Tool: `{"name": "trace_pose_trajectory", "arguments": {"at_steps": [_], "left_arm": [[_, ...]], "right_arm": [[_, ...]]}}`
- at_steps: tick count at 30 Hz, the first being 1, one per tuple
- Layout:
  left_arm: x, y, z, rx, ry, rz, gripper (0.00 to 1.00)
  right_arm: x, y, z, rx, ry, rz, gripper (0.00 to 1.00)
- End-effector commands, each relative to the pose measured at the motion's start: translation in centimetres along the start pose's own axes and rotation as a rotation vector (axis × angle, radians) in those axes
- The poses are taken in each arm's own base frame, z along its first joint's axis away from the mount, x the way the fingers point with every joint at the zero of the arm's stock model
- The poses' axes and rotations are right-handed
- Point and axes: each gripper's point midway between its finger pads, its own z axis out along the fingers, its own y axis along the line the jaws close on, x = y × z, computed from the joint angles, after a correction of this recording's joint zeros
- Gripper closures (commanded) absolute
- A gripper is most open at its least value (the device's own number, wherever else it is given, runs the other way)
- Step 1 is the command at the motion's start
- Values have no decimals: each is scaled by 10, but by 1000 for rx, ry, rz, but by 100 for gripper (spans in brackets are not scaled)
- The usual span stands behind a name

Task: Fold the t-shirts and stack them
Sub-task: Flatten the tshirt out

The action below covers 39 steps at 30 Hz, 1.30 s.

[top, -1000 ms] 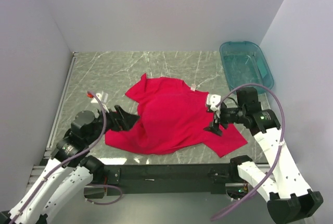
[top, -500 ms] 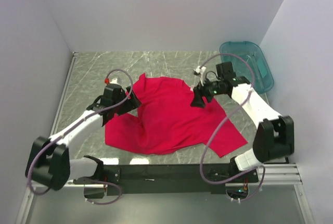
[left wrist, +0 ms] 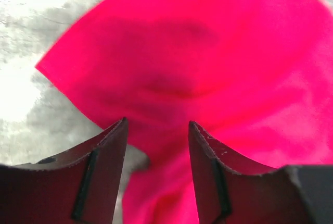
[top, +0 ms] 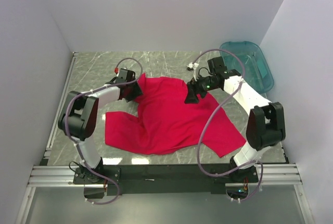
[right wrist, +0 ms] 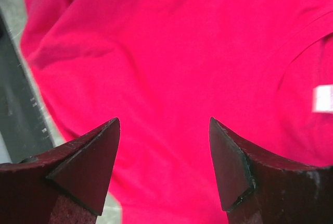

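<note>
One red t-shirt (top: 171, 117) lies rumpled across the middle of the table (top: 99, 67). Left gripper (top: 133, 91) hangs over its far-left sleeve, fingers apart, possibly touching the cloth, hard to say. Right gripper (top: 191, 97) hovers by the collar, fingers spread wide, holding nothing. Teal bin (top: 244, 62) sits in the far right corner.

You have a grey marbled table (top: 93, 73) carrying 1 red t-shirt (top: 171, 120), spread crumpled at its middle; 1 teal bin (top: 242, 65) sits at its far right corner.
</note>
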Motion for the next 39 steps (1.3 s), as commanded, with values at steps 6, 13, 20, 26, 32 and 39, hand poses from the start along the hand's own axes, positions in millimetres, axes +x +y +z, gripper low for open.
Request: {"name": "trace_pose_trajectory", "arguments": {"at_steps": [6,13,20,26,32,39], "left_arm": [[-10,21,0,-153,-32,-45,40],[16,35,20,-198,55,-64,46],[-19,21,41,-217,-5,26,97],[-128,-63,73,-127,-160,152,100],[-228,-219,12,328,-419,114,42],[-221,-179,-26,234,-466,207,1]], "right_arm": [[-26,24,-34,-12,-128,-49,24],[-23,20,-42,-20,-152,-20,24],[-28,21,-54,-18,-191,-21,23],[-32,18,-66,3,-226,-17,23],[-29,6,-73,47,-242,4,23],[-21,-2,-69,73,-216,4,23]]}}
